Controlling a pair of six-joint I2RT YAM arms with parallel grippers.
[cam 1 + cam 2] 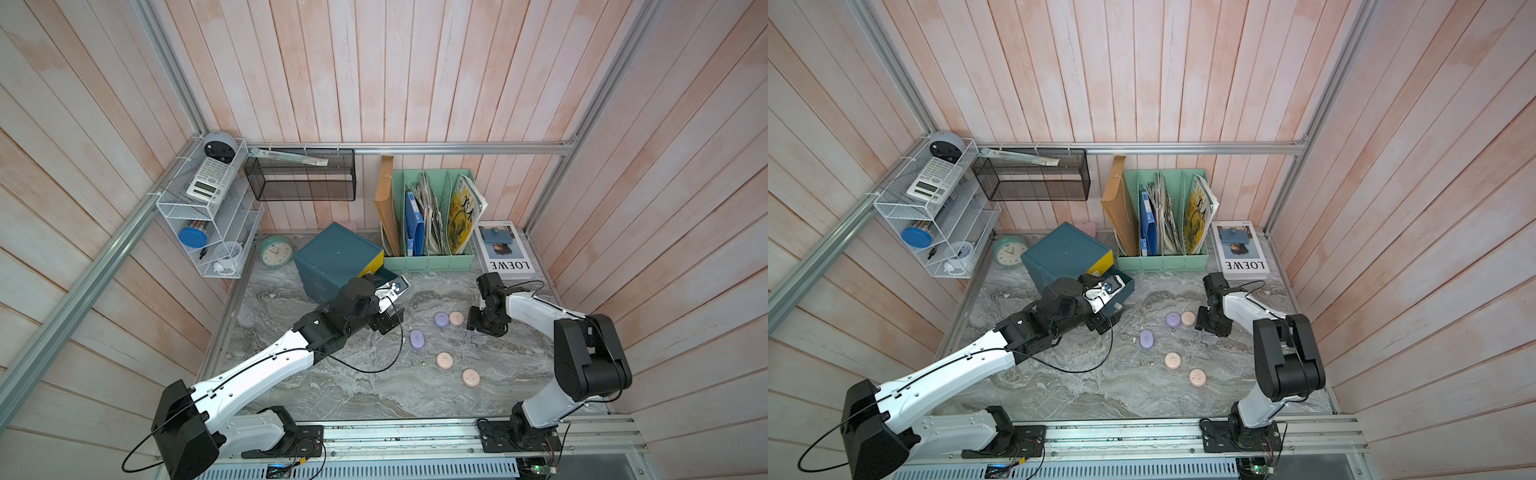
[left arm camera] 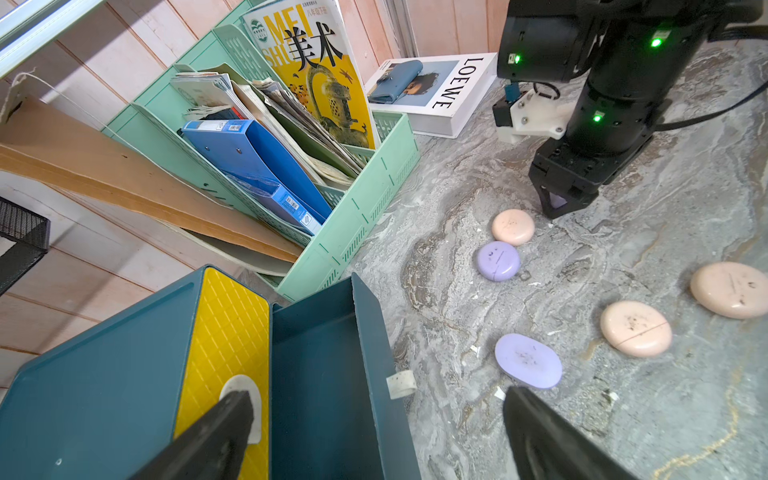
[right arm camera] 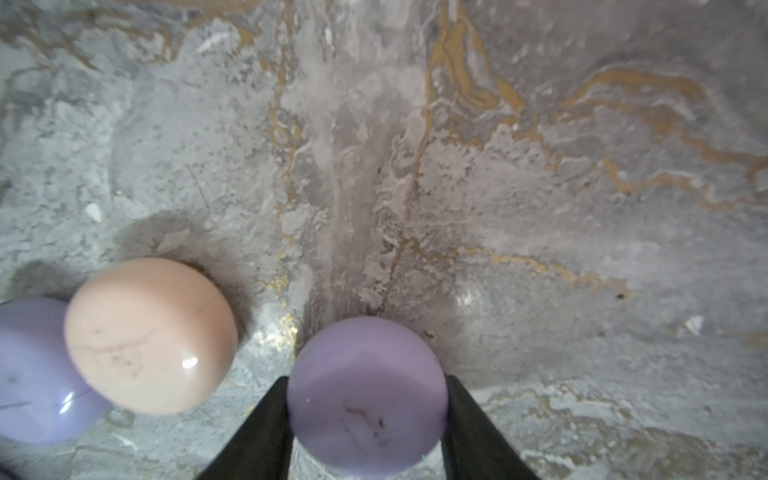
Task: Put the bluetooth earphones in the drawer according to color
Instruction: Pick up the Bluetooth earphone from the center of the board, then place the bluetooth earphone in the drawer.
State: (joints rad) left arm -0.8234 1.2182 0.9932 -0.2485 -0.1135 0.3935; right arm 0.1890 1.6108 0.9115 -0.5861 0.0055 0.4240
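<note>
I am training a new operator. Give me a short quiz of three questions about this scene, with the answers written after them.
1. Which colour is the case between the fingers of the right gripper? A black, B lilac, C pink.
2. True or false: the pulled-out drawer has a yellow front.
3. How many pink cases lie on the table?

Key: 1 B. 2 False, its front is teal. 3 Three.
</note>
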